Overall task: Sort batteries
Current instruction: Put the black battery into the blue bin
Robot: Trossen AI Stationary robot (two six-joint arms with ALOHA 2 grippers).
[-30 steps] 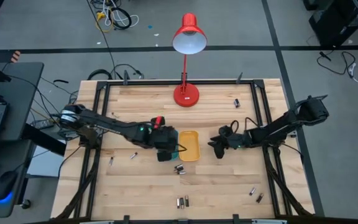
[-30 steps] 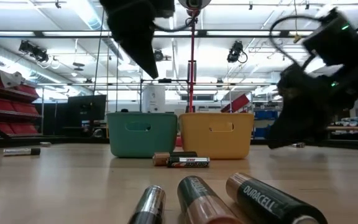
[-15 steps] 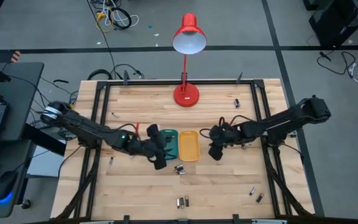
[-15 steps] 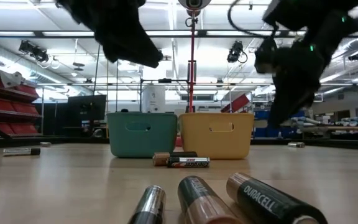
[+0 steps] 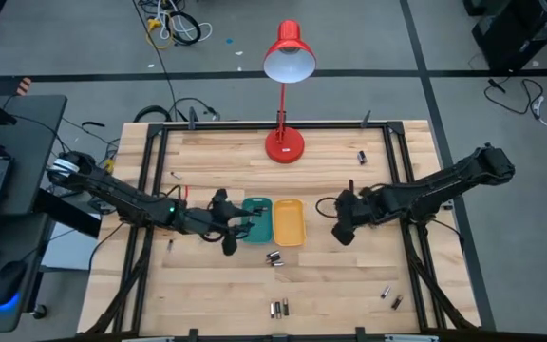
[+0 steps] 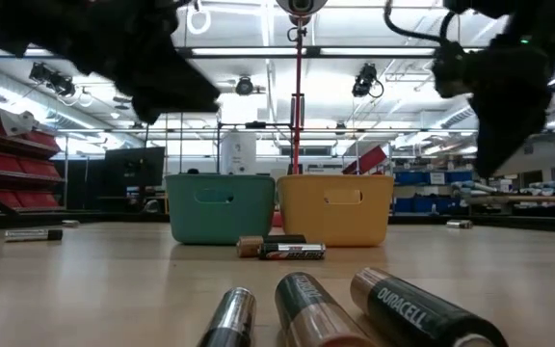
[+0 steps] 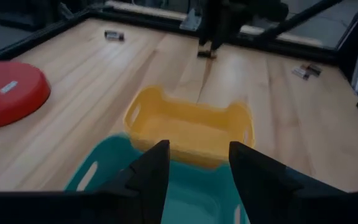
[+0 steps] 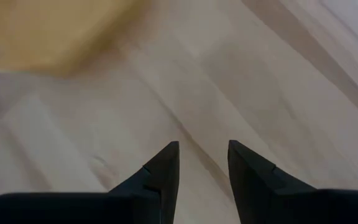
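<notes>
Left gripper (image 7: 194,165) hovers by the teal tray (image 5: 255,219), fingers spread, empty; right gripper (image 8: 202,163) over bare worktop (image 5: 349,275), fingers apart, holding nothing.

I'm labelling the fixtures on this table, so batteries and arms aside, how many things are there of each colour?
Teal tray: 1
Yellow tray: 1
Red lamp: 1
Total: 3
</notes>
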